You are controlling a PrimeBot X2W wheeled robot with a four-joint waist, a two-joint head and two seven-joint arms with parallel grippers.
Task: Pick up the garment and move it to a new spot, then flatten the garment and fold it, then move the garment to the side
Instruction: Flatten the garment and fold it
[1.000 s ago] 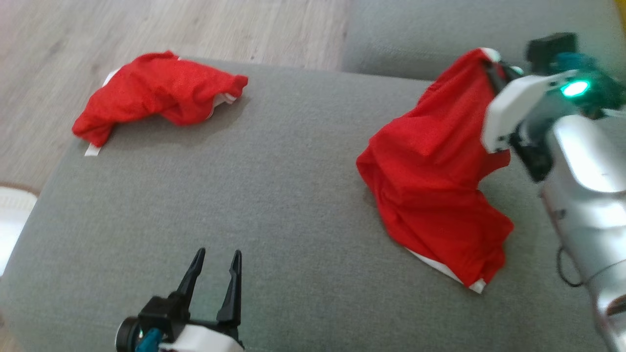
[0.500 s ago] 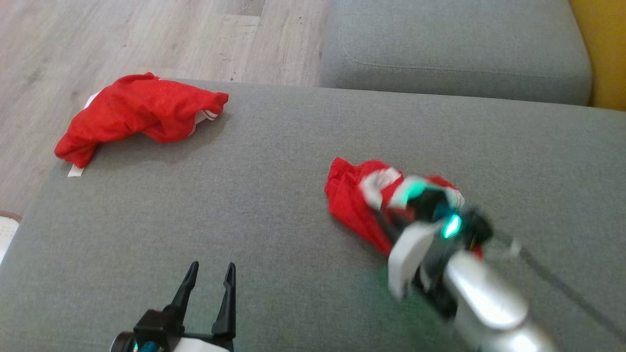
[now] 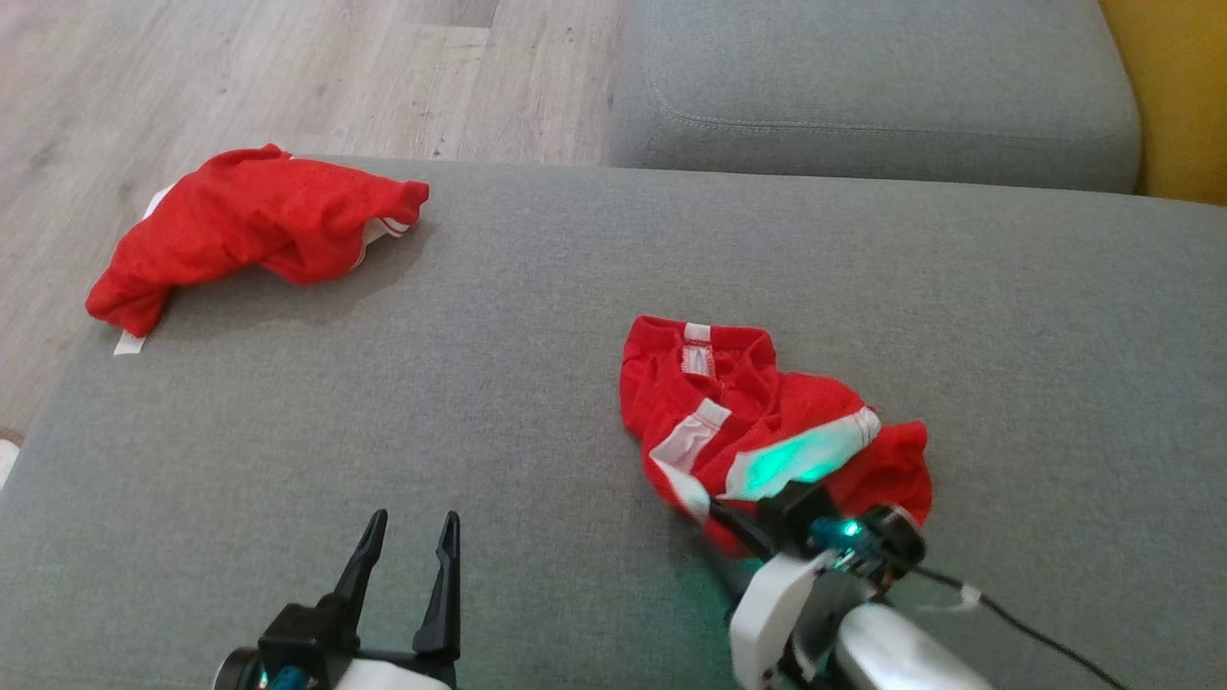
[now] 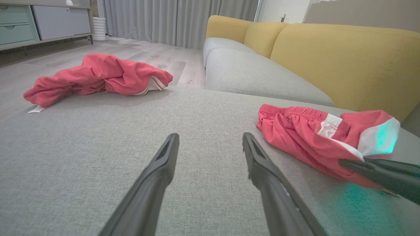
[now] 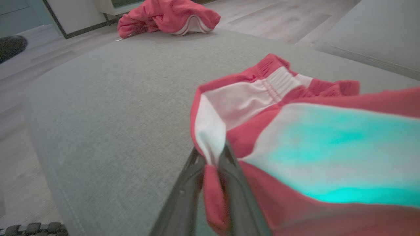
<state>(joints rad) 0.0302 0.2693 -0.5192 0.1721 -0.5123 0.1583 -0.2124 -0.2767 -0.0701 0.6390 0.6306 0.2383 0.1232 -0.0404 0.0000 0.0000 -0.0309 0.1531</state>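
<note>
Your right jaws are clenched on the red shorts [image 3: 757, 422]. Check the right wrist view: a fold of red and white fabric is pinched between the two dark fingers [image 5: 182, 196]. The shorts sit crumpled on the grey sofa seat [image 3: 479, 402], right of middle in the head view. The waistband is toward the top of that view, the white side stripes face up, and one stripe is washed in green light.

There's a small white label [image 3: 698, 333] at the waistband, with another patch just below it. Whatever is printed there is too small to read.

Your left jaws are released, fingers [image 4: 154, 185] spread wide, low over bare cushion. Nothing is between them, and they're well apart from the shorts.

Over at the far left corner of the seat, a second red garment [image 3: 249, 235] lies bunched up with white trim showing. A white tag [image 3: 129, 342] pokes out at its near end, and no writing is legible on it either. Wooden floor [image 3: 240, 77] runs beyond it, and a yellow backrest [image 4: 344, 55] runs along the sofa.
</note>
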